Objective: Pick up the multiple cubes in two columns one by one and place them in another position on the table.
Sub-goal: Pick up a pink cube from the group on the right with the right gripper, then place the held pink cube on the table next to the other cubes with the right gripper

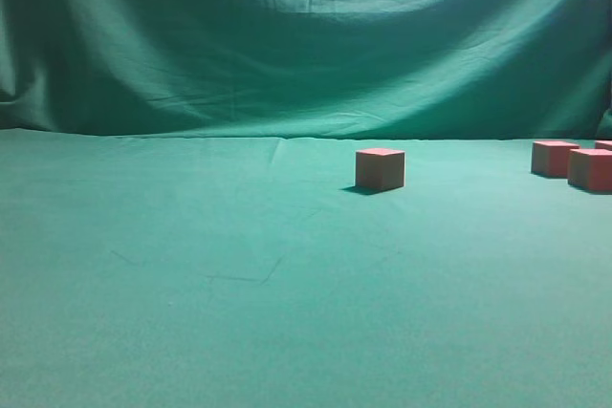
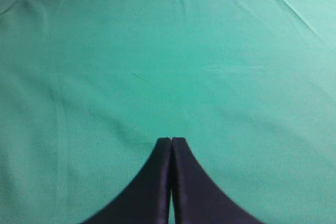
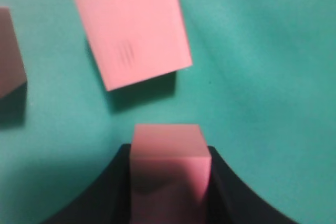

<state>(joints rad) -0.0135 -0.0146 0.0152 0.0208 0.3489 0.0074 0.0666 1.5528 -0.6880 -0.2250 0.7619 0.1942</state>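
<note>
right gripper [image 3: 169, 182] clamped on one of the cubes [image 3: 169, 153], jaws snug vs both side faces w/ the cube's front poking out past the tips; left gripper [image 2: 171, 142] shut on nothing, idle over bare table [image 2: 105, 77]. risk: neighbour cube [image 3: 132, 29] just ahead of the tips and another [image 3: 10, 51] off to the left, so could clip either if lifted at a slant. grip looks shallow-ish, so could twist or slip on a fast swing.

Four cubes are counted in the exterior view: one [image 1: 380, 168] apart mid-worktop and three [image 1: 555, 158] [image 1: 590, 169] [image 1: 604, 145] clustered at the right edge. Three cubes [image 3: 132, 29] [image 3: 168, 169] [image 3: 9, 51] are counted in the right wrist view.
</note>
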